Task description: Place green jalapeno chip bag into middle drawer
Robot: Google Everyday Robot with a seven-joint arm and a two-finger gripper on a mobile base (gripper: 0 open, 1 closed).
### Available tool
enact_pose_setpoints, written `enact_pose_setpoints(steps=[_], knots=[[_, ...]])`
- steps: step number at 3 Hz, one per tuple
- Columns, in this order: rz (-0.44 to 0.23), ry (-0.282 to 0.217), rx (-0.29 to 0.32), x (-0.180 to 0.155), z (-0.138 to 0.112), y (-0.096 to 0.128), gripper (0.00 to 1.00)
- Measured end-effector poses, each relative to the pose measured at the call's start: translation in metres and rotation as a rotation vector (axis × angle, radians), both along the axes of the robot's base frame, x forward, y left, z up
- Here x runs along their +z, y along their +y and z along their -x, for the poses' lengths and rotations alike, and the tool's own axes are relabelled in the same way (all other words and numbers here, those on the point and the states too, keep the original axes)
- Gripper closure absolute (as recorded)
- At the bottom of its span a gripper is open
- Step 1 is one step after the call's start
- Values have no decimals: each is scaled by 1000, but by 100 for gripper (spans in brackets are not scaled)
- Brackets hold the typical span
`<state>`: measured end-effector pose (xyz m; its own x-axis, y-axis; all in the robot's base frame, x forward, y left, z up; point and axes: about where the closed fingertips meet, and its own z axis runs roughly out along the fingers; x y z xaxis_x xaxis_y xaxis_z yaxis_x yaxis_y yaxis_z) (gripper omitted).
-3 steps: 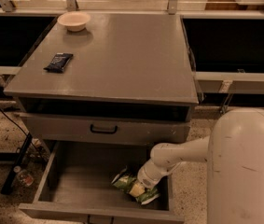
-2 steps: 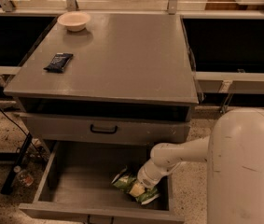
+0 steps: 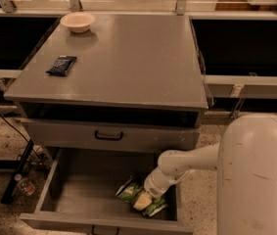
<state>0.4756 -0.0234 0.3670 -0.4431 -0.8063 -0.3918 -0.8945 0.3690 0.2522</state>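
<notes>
The green jalapeno chip bag (image 3: 133,194) lies crumpled on the floor of the open middle drawer (image 3: 79,195), near its front right corner. My gripper (image 3: 144,201) is reached down into the drawer from the right, on top of the bag. The white arm (image 3: 187,163) hides the gripper's tips and part of the bag.
A closed grey drawer front with a black curved handle (image 3: 108,135) sits above the open drawer. On the cabinet top are a small dark-blue packet (image 3: 61,65) and a white bowl (image 3: 77,21). My white body (image 3: 258,175) fills the lower right. A bottle (image 3: 24,185) lies on the floor at left.
</notes>
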Motion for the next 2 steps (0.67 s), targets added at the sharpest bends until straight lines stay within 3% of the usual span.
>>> enact_pose_setpoints(steps=[1,2], knots=[[0,0,0,0,0,0,0],[0,0,0,0,0,0,0]])
